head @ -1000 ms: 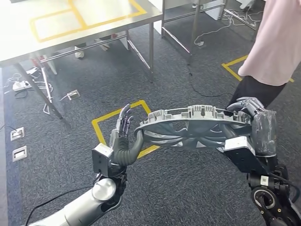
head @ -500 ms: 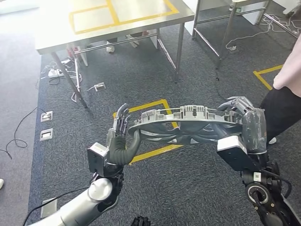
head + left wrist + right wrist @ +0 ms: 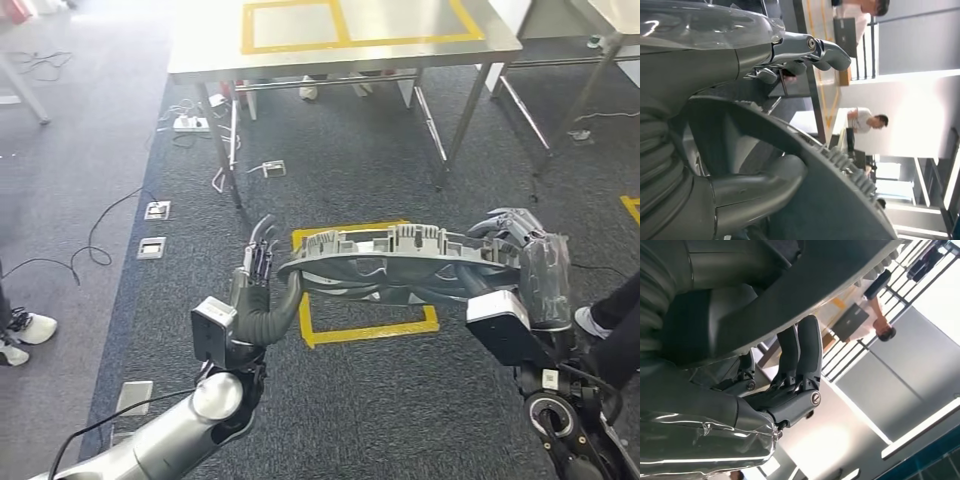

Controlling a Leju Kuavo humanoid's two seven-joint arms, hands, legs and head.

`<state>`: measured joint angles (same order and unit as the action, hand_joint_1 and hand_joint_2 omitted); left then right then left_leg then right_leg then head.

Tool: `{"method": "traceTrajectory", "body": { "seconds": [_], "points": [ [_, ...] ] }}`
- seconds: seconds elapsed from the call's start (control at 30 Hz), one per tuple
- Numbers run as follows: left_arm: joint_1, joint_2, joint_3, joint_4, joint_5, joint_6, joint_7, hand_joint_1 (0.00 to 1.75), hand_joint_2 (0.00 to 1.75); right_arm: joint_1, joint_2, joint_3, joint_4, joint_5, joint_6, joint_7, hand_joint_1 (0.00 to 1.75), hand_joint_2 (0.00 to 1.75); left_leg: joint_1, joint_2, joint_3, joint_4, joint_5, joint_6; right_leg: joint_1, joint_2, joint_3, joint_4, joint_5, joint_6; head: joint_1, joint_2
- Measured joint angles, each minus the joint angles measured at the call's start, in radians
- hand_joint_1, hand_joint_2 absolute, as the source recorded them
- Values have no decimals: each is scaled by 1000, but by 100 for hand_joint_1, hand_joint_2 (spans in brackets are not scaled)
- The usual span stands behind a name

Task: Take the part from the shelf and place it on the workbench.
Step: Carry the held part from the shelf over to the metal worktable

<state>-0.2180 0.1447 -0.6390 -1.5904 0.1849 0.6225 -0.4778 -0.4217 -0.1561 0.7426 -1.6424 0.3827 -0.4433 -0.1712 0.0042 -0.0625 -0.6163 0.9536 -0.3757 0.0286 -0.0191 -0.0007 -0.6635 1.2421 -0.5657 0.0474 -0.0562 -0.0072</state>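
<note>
The part [image 3: 400, 262], a wide grey disc-shaped piece with a ribbed rim, was carried level between the two robot hands, above the grey carpet [image 3: 362, 410] and clear of any support. Its one edge was grasped by the left robot hand [image 3: 260, 290], with the thick thumb hooked under the rim and the darker fingers [image 3: 259, 250] raised upright just beside it. In the left wrist view the thumb [image 3: 757, 192] was seen pressed against the underside of the part [image 3: 836, 200], the fingers [image 3: 806, 50] stretched out apart from it. The opposite edge was grasped by the right robot hand [image 3: 528, 262], whose fingers were curled over the rim; in the right wrist view the fingers [image 3: 802, 355] were laid against the part [image 3: 810, 285]. A yellow taped square [image 3: 366, 300] was marked on the carpet directly beneath the part. The steel bench [image 3: 211, 55], bearing a yellow taped outline, stood well beyond both robot hands. A shoe [image 3: 596, 320] was visible just beyond the right robot hand.
</note>
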Motion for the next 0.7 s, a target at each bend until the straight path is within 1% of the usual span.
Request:
{"method": "traceTrajectory", "body": {
  "seconds": [0.03,0.07,0.1,0.13,0.17,0.2,0.23,0.27,0.3,0.33,0.37,0.4,0.43,0.47,0.5,0.53,0.57,0.6,0.63,0.67,0.7],
  "points": [
    [0,0,0,0,0,0,0,0,175,0,0,0,2,0,0,0,175,175,0,-16,3,2,-2,-1,0,7,21,-61,45,-3,1,0],
    [-1,0,0,0,1,0,0,0,175,-1,0,0,3,0,1,0,175,175,1,-30,5,3,-4,-3,-2,27,48,-133,86,-7,3,0],
    [-2,0,0,0,2,0,1,0,175,-2,0,0,5,-1,1,0,175,175,0,-44,4,6,-6,-7,-5,49,74,-197,114,-9,4,0],
    [-5,1,0,0,3,0,2,0,175,-3,0,0,6,-2,1,0,175,175,1,-56,-1,9,-5,-12,-6,67,93,-241,126,-10,5,0],
    [-7,1,0,0,5,0,3,0,175,-4,0,0,7,-3,1,0,175,175,2,-68,-7,11,-3,-17,-6,77,103,-261,125,-11,4,0],
    [-9,1,0,0,6,1,4,0,175,-4,1,1,7,-4,1,0,175,175,4,-80,-13,11,1,-23,-5,71,109,-268,122,-11,3,0],
    [-10,3,0,0,8,2,5,0,175,-5,1,1,7,-4,1,0,175,175,5,-85,-16,10,2,-29,-6,60,113,-273,120,-14,3,0],
    [-10,5,0,0,10,4,6,0,175,-6,2,2,8,-4,1,1,175,175,2,-69,-20,15,-1,-35,-7,48,117,-277,122,-18,1,0],
    [-12,7,0,-1,11,6,7,0,175,-8,2,2,8,-4,1,2,175,175,-1,-40,-30,37,-14,-40,-9,36,122,-282,124,-24,-4,0],
    [-15,9,0,-1,12,9,9,0,175,-9,3,2,8,-5,1,2,175,175,-3,-3,-52,82,-38,-45,-11,23,125,-286,125,-28,-9,0],
    [-18,10,-1,-1,13,10,11,0,175,-10,3,2,8,-5,0,3,175,175,-3,32,-86,147,-68,-50,-10,10,127,-288,125,-32,-14,0],
    [-20,11,-1,-1,15,12,13,0,175,-10,4,2,9,-6,0,4,175,175,0,49,-126,221,-97,-53,-9,-3,128,-288,124,-34,-18,0],
    [-20,11,-1,-1,16,13,14,0,175,-10,4,3,9,-7,-1,5,175,175,3,54,-160,282,-114,-56,-8,-16,128,-288,123,-35,-19,0],
    [-20,11,-1,-1,18,14,15,0,175,-9,4,3,10,-8,-1,6,175,175,6,56,-179,310,-114,-58,-8,-30,129,-288,121,-36,-21,0],
    [-21,11,-2,-1,20,15,15,0,175,-9,4,4,12,-8,-2,7,175,175,8,57,-174,296,-95,-59,-8,-39,131,-287,118,-35,-23,0],
    [-21,11,-2,-1,21,16,15,0,175,-9,4,4,13,-9,-3,7,175,175,9,60,-146,240,-61,-58,-8,-48,135,-287,115,-32,-25,0],
    [-22,12,-2,-1,24,17,15,0,175,-10,4,4,14,-9,-4,6,175,175,10,65,-105,160,-25,-56,-8,-55,138,-288,112,-29,-27,0],
    [-24,12,-2,-1,26,17,14,0,175,-10,4,4,14,-9,-6,4,175,175,8,72,-65,86,-1,-53,-6,-59,140,-287,109,-24,-28,0],
    [-27,12,-2,-1,30,18,12,0,175,-11,4,4,15,-11,-8,2,175,175,6,77,-37,34,13,-48,-4,-64,141,-287,106,-20,-28,0],
    [-28,12,-3,-1,33,19,10,0,175,-12,4,4,15,-15,-9,-1,175,175,2,81,-25,9,14,-43,-2,-67,141,-287,104,-15,-27,0],
    [-29,13,-3,-1,37,21,8,0,175,-13,4,4,16,-21,-11,-4,175,175,-1,80,-23,6,9,-38,0,-70,142,-289,103,-10,-24,0]
  ]
}}
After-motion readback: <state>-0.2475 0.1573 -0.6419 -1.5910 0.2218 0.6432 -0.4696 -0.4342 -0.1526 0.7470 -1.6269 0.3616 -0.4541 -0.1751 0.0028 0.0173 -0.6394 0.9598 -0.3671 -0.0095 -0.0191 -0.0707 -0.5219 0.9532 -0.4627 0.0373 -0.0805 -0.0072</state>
